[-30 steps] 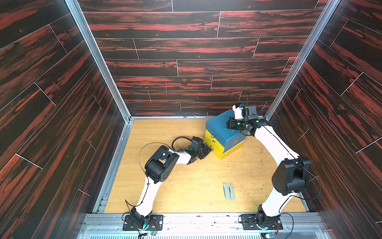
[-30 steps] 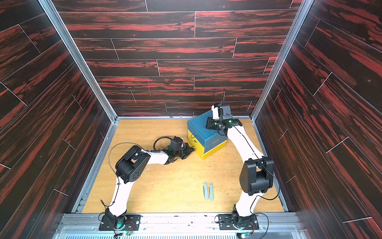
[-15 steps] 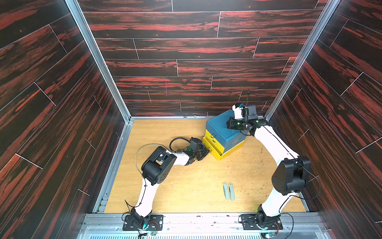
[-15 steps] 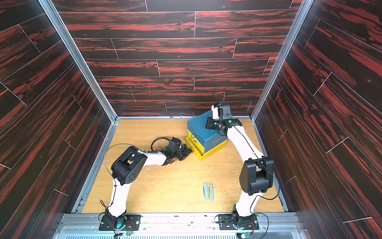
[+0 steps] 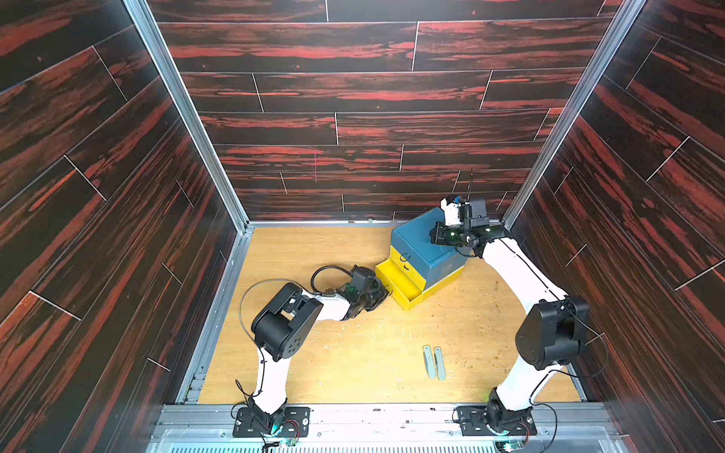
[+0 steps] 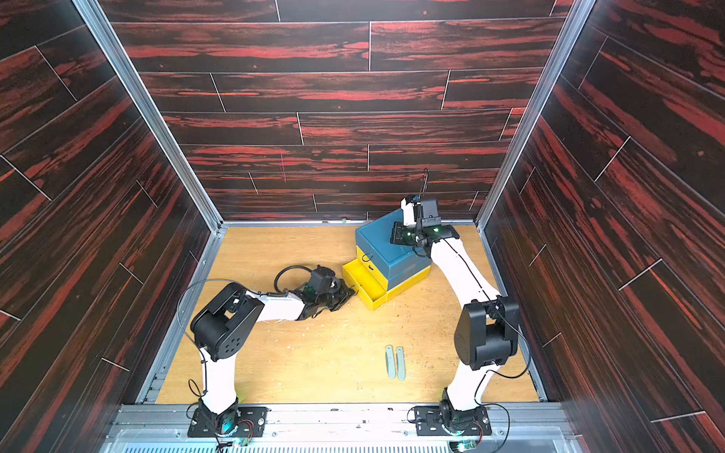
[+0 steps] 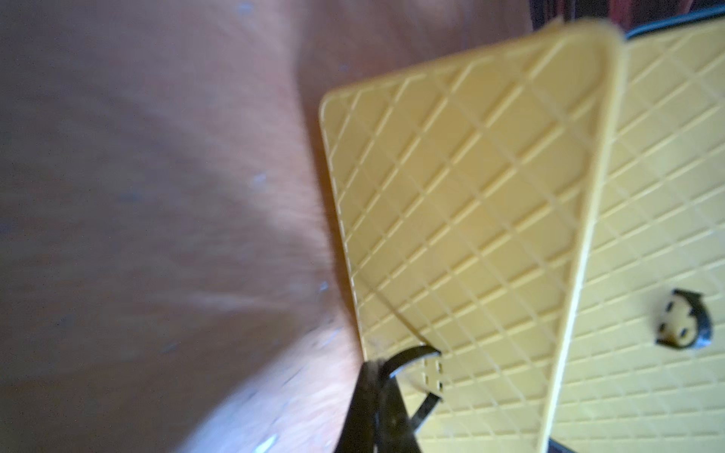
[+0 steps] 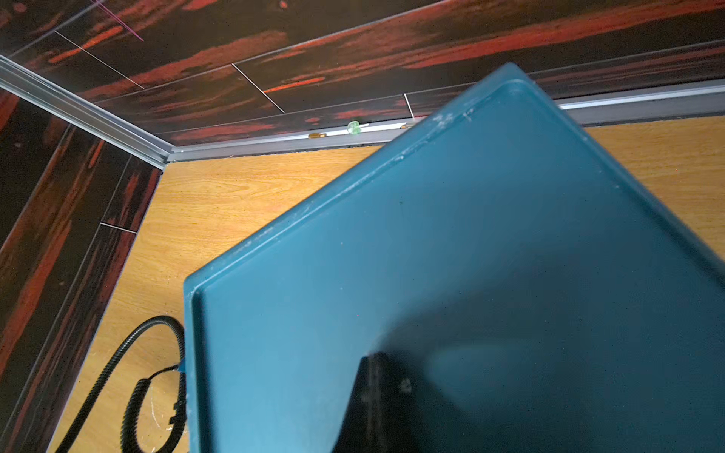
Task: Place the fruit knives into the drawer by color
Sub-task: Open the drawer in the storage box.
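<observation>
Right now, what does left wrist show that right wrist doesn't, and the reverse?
Left wrist only: the yellow lattice fronts of the pulled-out lower drawer and the upper drawer, the upper ring pull, and the left gripper shut on the lower ring pull.
Right wrist only: the drawer cabinet seen on its teal top, the shut right gripper over it, the back wall, a black cable.
Both: the wooden tabletop and the same cabinet, seen from different faces.

Setting: robot test cell, lab-style rig.
Walls: dark red-streaked panels [image 5: 353, 90] in aluminium framing [image 5: 187, 113], upper frame.
Floor: pale wooden board [image 5: 314, 251], centre.
Mounts: arm bases [image 5: 270, 421] bolted to metal rail [image 5: 376, 417], bottom edge.
</observation>
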You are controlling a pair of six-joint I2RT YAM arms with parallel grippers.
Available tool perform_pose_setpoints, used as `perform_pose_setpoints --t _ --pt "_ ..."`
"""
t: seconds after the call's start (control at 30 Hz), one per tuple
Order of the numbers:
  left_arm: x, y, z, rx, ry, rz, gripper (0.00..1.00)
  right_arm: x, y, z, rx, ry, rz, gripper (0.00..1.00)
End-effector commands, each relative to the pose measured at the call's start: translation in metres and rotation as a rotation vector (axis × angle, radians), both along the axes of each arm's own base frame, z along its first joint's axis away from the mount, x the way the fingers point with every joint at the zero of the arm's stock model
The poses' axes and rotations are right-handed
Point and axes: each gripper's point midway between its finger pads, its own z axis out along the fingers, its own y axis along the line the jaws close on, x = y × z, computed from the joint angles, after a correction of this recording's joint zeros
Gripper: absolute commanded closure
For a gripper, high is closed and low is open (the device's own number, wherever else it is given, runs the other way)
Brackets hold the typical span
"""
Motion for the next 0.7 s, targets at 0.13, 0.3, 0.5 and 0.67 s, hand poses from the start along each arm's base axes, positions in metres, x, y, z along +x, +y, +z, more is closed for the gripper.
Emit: perform_pose_setpoints --t 0.13,0.3,0.5,0.67 --pt "-0.019 0.020 0.013 0.027 -0.003 0.019 1.00 -0.075 -0.035 -0.133 -0.201 0.507 -0.046 1.00" --pt "-0.027 0.031 0.011 0.046 0.006 0.032 1.00 -0.076 -0.034 -0.134 -0.194 0.510 -0.047 1.00" --pt "-0.029 0.031 0.004 0.052 0.029 0.031 0.96 -0.076 -0.034 -0.132 -0.194 0.504 -0.045 1.00" --pt "-0.027 0.031 0.010 0.053 0.019 0.036 0.70 -0.076 -0.033 -0.132 -0.189 0.504 -0.040 1.00"
